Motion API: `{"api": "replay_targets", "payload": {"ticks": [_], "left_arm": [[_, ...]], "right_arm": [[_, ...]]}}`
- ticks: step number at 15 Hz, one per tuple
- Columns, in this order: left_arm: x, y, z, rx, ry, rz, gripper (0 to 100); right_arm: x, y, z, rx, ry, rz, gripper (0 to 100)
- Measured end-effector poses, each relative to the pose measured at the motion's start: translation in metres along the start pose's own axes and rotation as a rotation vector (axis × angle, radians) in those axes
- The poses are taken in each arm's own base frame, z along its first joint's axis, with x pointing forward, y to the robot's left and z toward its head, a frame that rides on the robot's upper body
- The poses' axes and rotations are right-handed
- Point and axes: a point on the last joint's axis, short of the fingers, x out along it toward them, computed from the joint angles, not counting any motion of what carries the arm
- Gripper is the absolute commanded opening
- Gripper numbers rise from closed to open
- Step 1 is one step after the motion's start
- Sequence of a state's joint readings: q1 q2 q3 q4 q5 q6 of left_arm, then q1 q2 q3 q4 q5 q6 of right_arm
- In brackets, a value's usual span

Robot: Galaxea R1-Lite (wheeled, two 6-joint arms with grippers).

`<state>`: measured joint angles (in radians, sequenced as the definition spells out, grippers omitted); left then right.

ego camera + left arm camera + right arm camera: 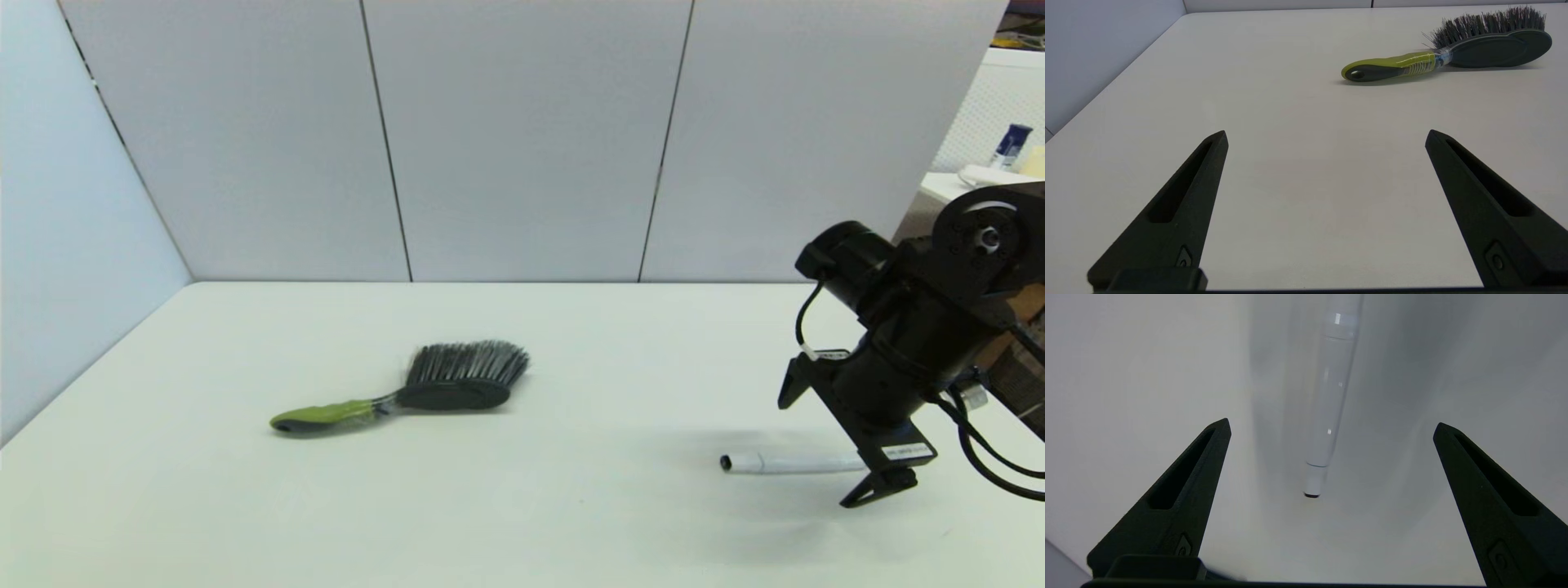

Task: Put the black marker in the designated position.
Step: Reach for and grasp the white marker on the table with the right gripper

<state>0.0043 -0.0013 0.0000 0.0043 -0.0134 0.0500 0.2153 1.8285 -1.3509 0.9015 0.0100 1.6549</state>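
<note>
1. Right claw (pixel 841 441) hangs low over the right side of the table (pixel 571 523), fingers spread wide and holding nothing.
2. In the right wrist view, the black marker (pixel 1327 416) lies flat on the table between the two fingers (pixel 1180 490), touching neither, with its small dark tip pointing back toward the wrist.
3. From the head view, the black marker (pixel 788 464) lies roughly crosswise; one end is hidden behind the right claw and the other end points toward the table's middle.
4. Left claw (pixel 1327 139) is also spread apart and empty, above bare table on the left side.
5. Near the table's centre rests a brush (pixel 408 396) with a green handle and dark bristles, well apart from the black marker.
6. Grey wall panels (pixel 522 139) with thin dark seams stand behind the table.
</note>
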Motion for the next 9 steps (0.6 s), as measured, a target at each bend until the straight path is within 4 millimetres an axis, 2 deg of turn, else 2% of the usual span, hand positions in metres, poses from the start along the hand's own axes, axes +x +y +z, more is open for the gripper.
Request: {"api": "replay_targets", "payload": {"ticks": [9], "left_arm": [[0.0, 0.0, 0.0, 0.0, 0.0, 0.0, 100]], "right_arm": [[0.01, -0.008, 0.0, 0.011, 0.041, -0.09, 100]]}}
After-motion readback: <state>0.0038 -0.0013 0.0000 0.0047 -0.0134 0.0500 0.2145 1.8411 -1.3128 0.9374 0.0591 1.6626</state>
